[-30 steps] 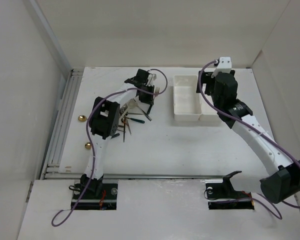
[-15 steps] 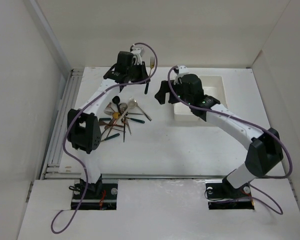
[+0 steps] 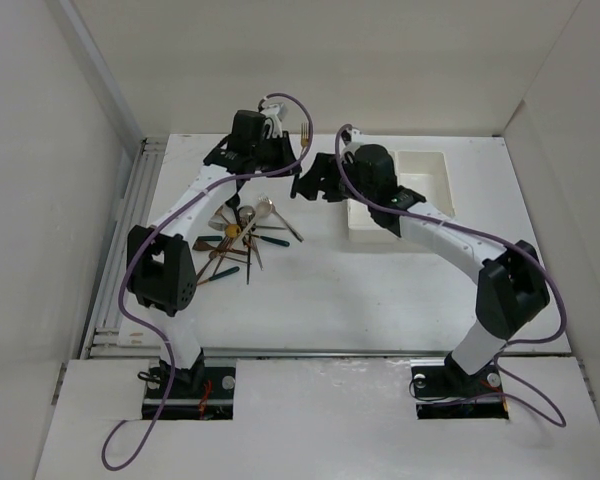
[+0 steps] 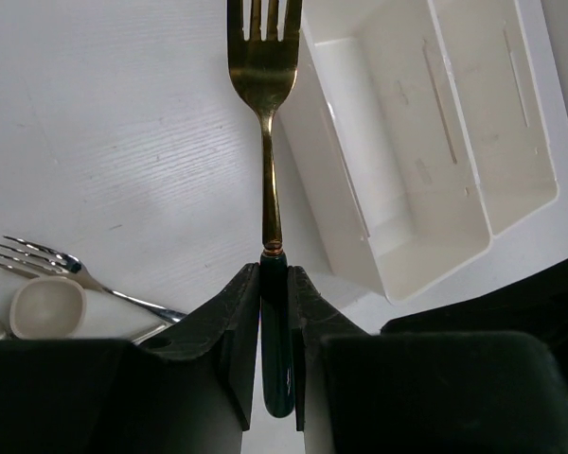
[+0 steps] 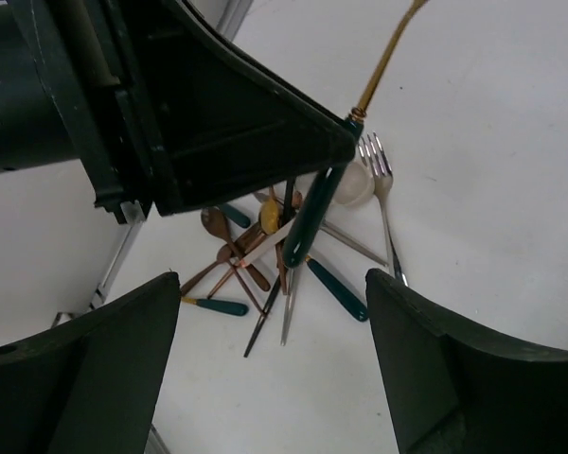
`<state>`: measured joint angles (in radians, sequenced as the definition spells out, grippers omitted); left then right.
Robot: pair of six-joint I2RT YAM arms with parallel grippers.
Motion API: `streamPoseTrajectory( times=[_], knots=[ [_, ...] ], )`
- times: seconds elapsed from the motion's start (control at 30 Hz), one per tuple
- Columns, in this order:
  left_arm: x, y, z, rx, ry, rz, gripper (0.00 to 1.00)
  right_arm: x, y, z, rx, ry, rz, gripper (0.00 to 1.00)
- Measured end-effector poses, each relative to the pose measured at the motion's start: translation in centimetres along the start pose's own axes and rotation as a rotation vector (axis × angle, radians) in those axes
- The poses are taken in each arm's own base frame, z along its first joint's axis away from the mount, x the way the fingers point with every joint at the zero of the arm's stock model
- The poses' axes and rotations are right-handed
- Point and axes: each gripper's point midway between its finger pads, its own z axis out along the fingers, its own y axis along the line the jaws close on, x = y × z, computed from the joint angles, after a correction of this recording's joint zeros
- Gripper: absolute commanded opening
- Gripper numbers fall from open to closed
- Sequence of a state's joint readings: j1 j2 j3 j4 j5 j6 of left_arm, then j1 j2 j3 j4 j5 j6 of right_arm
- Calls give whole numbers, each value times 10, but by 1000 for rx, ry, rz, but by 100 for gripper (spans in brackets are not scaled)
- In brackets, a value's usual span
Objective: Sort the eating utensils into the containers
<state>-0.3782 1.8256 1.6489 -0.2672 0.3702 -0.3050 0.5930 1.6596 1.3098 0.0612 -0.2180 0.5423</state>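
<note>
"Top external view: what has changed over the last second?"

"Two things. The left tool (image 3: pixel 280 150) has lifted a gold fork (image 3: pixel 304 130) off the desk (image 3: pixel 380 300) and holds it up at the far side, tines pointing away. The right tool (image 3: pixel 310 185) has swung off the bins (image 3: pixel 370 228) and now sits just beside that fork."

"So what does that mean for the sorting?"

"I read it as a hand-over being set up, with the fork on its way to the bins but not yet there. In the left wrist view no utensil shows in either compartment (image 4: pixel 388 123)."

"How do the tools stand?"

"The left tool (image 4: pixel 275 284) is clamped on the fork's dark green handle, right under the metal neck. The right tool (image 5: pixel 275 279) has its jaws wide apart with nothing between them."

"And the materials?"

"The gold fork (image 4: pixel 265 76) is slim polished metal with a glossy, rounded handle, so it is likely slippery. The bins are smooth white plastic, rectangular and shallow, sharing one wall. The pile (image 5: pixel 265 255) is a crossed tangle of copper, black and green-handled pieces. A silver fork (image 5: pixel 383 180) lies at its edge."
</note>
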Motion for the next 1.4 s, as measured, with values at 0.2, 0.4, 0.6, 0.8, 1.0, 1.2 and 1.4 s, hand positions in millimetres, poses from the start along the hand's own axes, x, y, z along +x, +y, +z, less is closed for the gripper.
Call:
streamPoseTrajectory(
  times=[0.2,0.4,0.6,0.8,1.0,1.2,1.4],
  knots=[
    [4,-7,1,10,8,-10,0,8,-7,22,-10,20,42,77],
    [5,-10,2,13,11,-25,0,28,-27,36,25,69,88,73],
    [5,-10,2,12,13,-40,0,18,-24,42,14,46,99,50],
    [8,-4,2,-3,16,-56,0,19,-27,53,-8,49,122,12],
    [13,3,4,-19,22,-73,0,25,-30,60,-38,71,158,1],
    [13,1,5,-6,17,-73,61,20,-34,59,-65,60,183,0],
    [11,7,4,-13,13,-59,96,14,-77,41,41,56,163,0]
  ],
)
